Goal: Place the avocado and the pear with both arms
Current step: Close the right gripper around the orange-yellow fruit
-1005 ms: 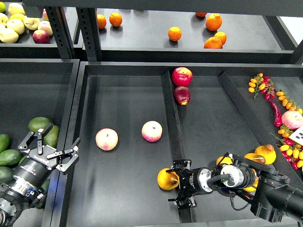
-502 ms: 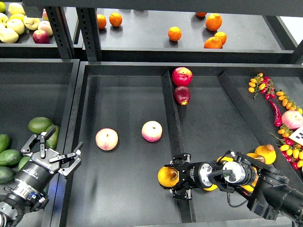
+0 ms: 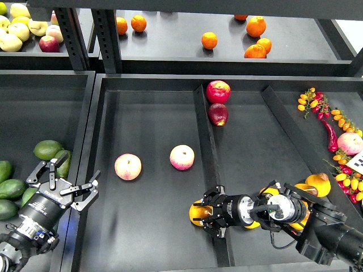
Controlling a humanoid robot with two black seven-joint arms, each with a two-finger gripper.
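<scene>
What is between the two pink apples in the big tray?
Nothing: in the head view, only bare black tray floor lies between the left apple and the right apple.

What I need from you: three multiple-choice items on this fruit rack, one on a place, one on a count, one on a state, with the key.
1. Where is the pear?
A. On the upper shelf with the oranges
B. At the near end of the middle tray, beside the divider
C. In the left bin among the avocados

2. How many pink apples lie in the middle tray's left compartment?
A. One
B. Two
C. Four

3. How is the left end effector?
A. Open, holding nothing
B. Shut on an avocado
C. Shut on an apple

Key:
1 B: the pear sits by the divider, gripped by the right end effector.
2 B: the pink apples are one and another.
3 A: the left end effector has its fingers spread, with nothing between them.
</scene>
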